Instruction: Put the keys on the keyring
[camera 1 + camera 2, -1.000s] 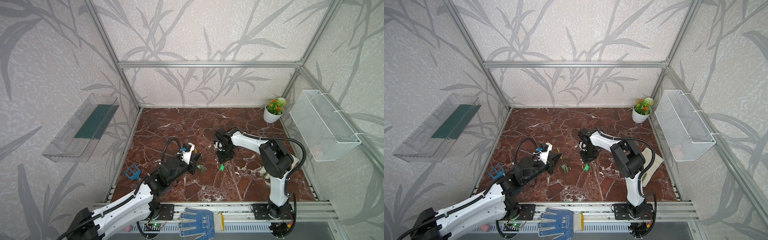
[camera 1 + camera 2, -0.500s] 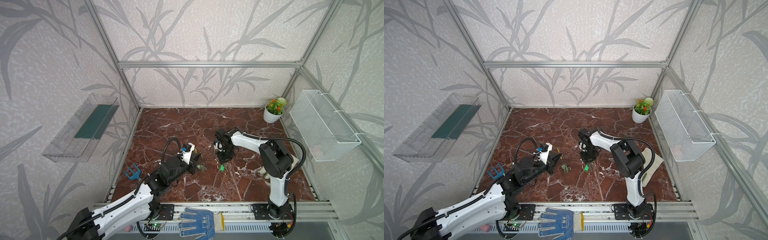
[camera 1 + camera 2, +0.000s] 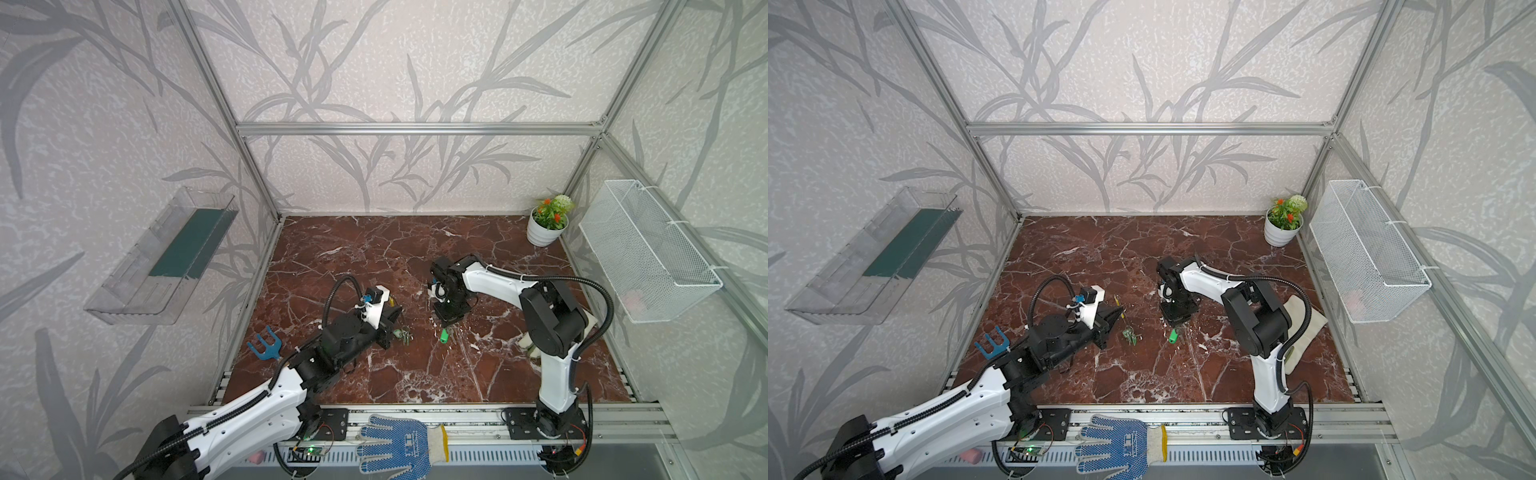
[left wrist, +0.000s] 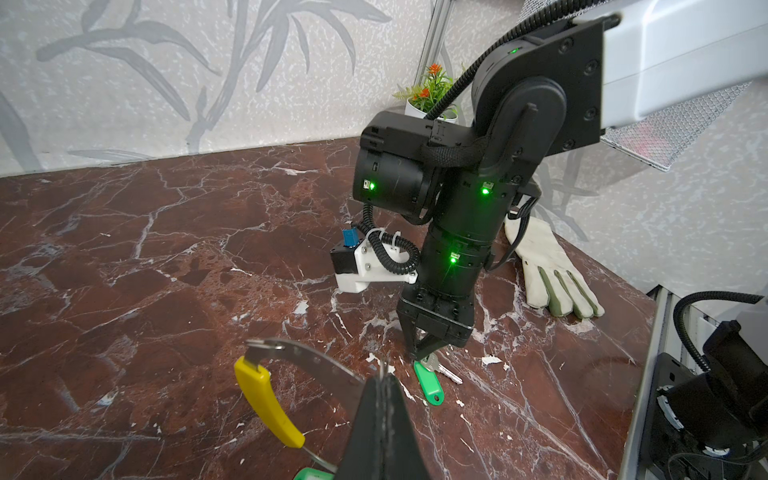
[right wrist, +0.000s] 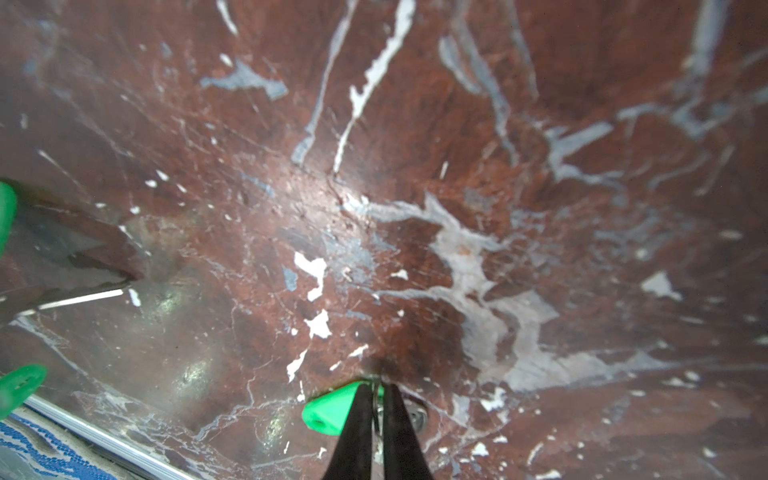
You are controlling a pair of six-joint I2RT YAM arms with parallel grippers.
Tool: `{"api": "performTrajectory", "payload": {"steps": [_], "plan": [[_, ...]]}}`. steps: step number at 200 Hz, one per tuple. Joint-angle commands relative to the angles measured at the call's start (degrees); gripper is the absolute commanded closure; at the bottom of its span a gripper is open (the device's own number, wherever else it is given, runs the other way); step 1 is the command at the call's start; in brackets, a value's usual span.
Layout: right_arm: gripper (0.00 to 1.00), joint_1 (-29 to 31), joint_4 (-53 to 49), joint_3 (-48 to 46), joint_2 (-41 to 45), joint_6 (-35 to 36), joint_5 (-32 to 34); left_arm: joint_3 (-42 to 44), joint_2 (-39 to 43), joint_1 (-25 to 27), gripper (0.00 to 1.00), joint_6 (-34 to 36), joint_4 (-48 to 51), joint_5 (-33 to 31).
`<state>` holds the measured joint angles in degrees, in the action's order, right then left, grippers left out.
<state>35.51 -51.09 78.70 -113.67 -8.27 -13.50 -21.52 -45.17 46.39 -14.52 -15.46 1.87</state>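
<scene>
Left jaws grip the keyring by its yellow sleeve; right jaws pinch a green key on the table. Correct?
No: in the left wrist view the left gripper clamps the keyring on its bare metal band, apart from the yellow sleeve. The rest holds.

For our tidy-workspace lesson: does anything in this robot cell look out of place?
Yes. A cream glove lies on the table by the right arm, and a blue glove is draped over the front rail. Neither looks needed for this task.
</scene>
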Motion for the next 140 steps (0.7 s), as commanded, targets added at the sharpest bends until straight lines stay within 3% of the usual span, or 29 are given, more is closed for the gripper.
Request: {"api": "performTrajectory", "payload": {"steps": [1,54,140], "plan": [[0.98,-0.2,-1.12,-0.27,2.37,0.18,0.09,-1.71,0.13,0.24,1.0,0.9,-2.03,0.39],[1.0,-0.25,3.15,-4.16,6.1,-0.16,-0.76,-1.77,0.1,0.22,1.0,1.04,-1.94,0.41],[1.0,-0.09,26.01,-22.24,29.69,-2.5,-1.88,-1.45,-0.19,0.28,1.0,1.71,-2.4,-0.2]]}}
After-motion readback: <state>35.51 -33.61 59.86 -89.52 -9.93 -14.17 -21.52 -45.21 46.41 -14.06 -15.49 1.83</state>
